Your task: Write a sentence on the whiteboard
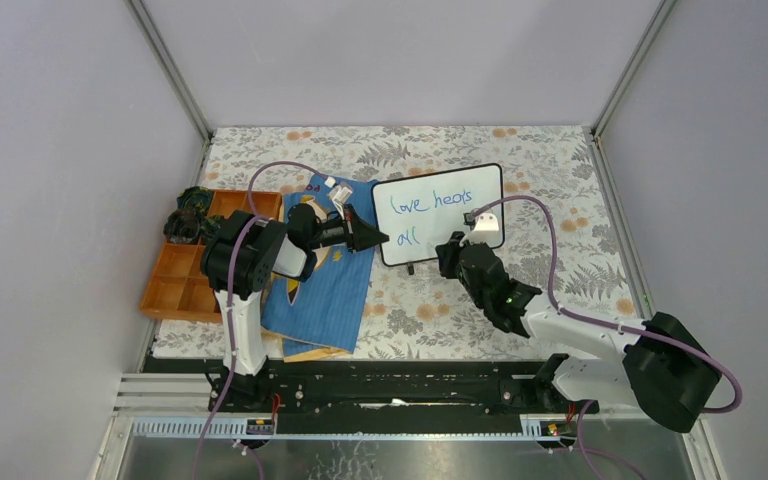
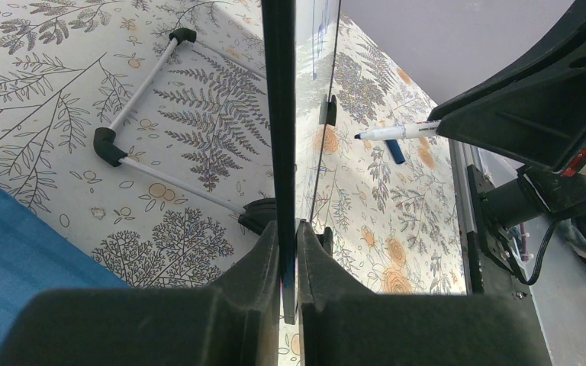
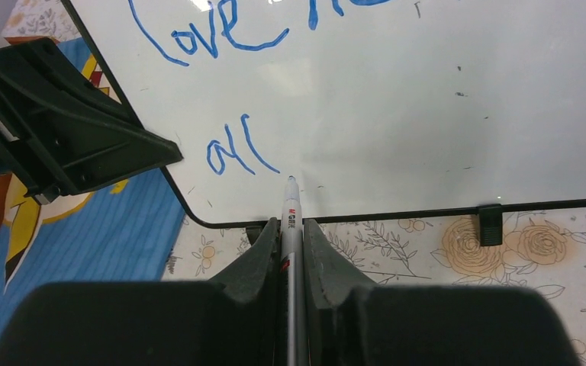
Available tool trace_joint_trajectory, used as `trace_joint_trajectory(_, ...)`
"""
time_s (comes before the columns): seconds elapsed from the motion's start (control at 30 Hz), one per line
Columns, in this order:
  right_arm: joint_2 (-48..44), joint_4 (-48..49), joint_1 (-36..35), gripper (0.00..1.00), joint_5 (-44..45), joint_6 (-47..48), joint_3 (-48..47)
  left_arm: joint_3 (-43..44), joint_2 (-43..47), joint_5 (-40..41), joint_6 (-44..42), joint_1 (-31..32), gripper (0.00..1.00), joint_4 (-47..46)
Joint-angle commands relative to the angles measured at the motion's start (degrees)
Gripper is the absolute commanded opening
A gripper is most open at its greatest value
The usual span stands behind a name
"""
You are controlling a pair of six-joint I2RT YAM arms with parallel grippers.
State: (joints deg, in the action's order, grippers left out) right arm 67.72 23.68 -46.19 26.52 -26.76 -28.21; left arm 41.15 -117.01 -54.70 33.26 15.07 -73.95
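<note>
The whiteboard stands tilted at mid-table, with the sentence on it in blue: "love heals" above "all". My left gripper is shut on the board's left edge, one finger on each face, the jaws pinching the black frame. My right gripper is shut on a grey marker. The marker's tip points at the board just right of "all". Whether the tip touches the surface I cannot tell. In the left wrist view the marker shows side-on beside the board's face.
A blue cloth-like book lies under my left arm. An orange compartment tray with dark items sits at the far left. The board's white rod stand reaches behind it. A small blue cap lies in front of the board.
</note>
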Motion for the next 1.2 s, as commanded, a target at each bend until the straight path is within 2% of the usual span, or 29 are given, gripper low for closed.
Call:
trace_joint_trajectory(0.0, 0.7, 3.3, 0.8, 0.00, -2.4, -1.8, -2.3, -0.6, -2.7, 4.6, -6.0, 0.2, 0.00, 10.0)
trace_joint_trajectory(1.17, 5.2, 5.1, 2.6, 0.00, -2.5, -4.1, -3.5, -0.5, -2.7, 4.5, -6.1, 0.3, 0.00, 10.2)
